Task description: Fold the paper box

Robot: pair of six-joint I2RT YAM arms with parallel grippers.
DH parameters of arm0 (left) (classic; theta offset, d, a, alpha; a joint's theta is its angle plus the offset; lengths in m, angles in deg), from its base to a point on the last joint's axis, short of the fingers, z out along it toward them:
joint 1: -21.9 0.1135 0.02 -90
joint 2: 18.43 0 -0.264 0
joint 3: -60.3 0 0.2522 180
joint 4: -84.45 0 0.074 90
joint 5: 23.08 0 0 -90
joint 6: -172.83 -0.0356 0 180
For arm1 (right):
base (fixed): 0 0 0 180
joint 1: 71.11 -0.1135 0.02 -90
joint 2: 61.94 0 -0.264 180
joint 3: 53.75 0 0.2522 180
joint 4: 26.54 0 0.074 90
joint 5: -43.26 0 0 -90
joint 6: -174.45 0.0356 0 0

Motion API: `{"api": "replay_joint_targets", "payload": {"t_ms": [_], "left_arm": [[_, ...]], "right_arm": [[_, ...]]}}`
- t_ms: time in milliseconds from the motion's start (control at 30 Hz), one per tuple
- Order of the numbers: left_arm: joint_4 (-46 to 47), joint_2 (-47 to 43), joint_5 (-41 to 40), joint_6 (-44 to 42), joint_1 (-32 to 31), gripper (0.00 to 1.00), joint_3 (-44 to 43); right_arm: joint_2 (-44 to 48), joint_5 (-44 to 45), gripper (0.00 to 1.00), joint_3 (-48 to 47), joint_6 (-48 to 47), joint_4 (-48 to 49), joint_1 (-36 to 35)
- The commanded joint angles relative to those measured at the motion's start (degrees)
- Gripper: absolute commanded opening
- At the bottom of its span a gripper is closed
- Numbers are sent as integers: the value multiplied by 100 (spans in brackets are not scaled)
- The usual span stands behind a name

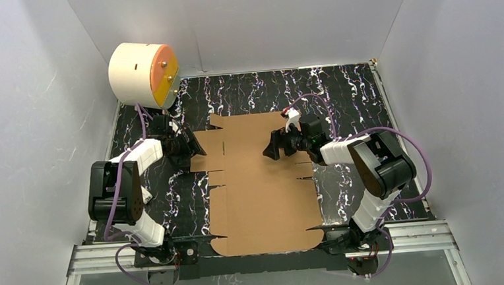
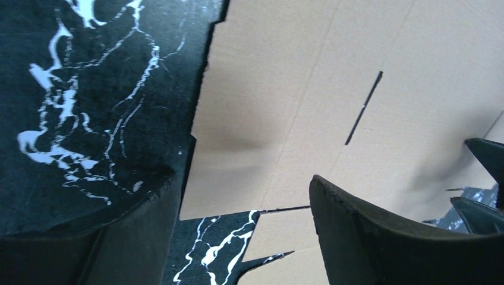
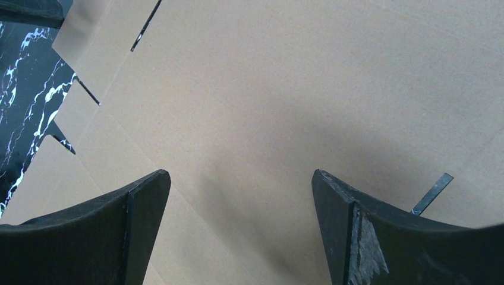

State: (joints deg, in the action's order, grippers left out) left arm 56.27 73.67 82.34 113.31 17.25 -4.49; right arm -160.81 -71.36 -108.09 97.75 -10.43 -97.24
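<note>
1. One flat, die-cut sheet of brown cardboard, the paper box, lies unfolded on the black marbled table. Its rounded near flap reaches the table's near edge, between the two arms.
2. From there the sheet runs back to well past mid-table, with slits and flaps cut along both sides.
3. The left gripper is at the sheet's left side flap. In the left wrist view its fingers stand wide apart, one over the table and the other over the cardboard. The flap's edge lies between them and nothing is clamped.
4. The right gripper is over the far part of the sheet, pointing left. In the right wrist view its fingers are spread fully, with only bare cardboard in the gap, and it holds nothing. Whether the tips touch the cardboard cannot be told.
5. Farthest back, a cream cylinder with an orange face sits at the far left corner, clear of the sheet.
</note>
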Motion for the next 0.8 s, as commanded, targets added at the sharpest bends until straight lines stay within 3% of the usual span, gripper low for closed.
{"api": "replay_joint_targets", "payload": {"t_ms": [0, 367, 767], "left_arm": [[-101, 7, 575, 7, 16, 73, 76], [-184, -560, 1080, 50, 16, 60, -17], [-258, -830, 721, -156, 0, 37, 50]], "right_arm": [[-82, -152, 99, 142, 67, 1, -59], [-110, -117, 99, 142, 59, -7, -59], [-83, -97, 99, 136, 45, -25, -53]]}}
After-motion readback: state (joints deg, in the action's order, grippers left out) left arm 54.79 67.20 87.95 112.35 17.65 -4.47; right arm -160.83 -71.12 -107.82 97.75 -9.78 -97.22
